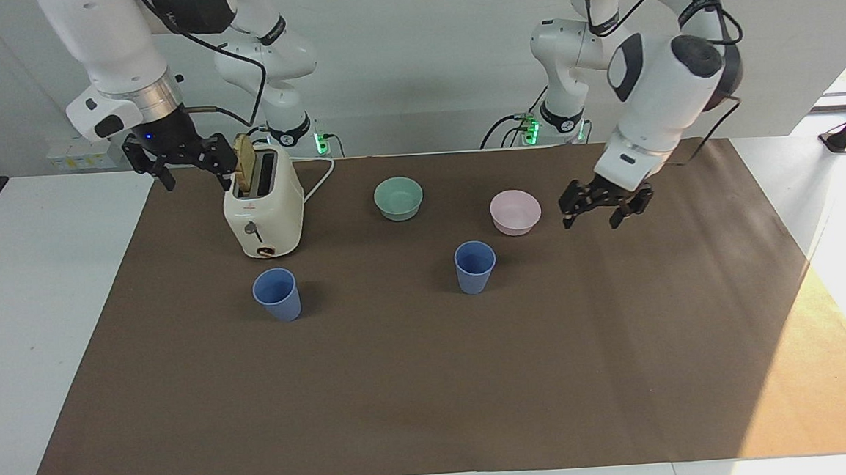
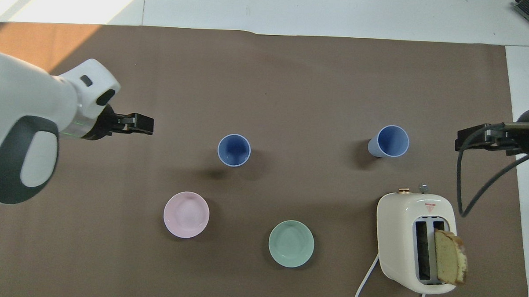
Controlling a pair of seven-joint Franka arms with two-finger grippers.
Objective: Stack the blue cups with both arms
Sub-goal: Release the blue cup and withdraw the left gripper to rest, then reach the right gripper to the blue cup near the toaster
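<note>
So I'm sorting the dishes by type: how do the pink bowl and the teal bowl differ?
The pink bowl is pale pink; the teal bowl is muted green. The pink one sits toward the left arm's end of the table, the teal one nearer the toaster. Both stand upright, look empty and seem alike in shape and size.

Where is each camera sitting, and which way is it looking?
Facing view: high up across the table, looking at the robots; both arms show in part, with the left gripper and right gripper.
Overhead view: high above the robots' end, looking steeply down; only the left arm's wrist and the right gripper's tip show.
Both share: two blue cups, pink bowl, teal bowl, toaster, brown mat.
</note>
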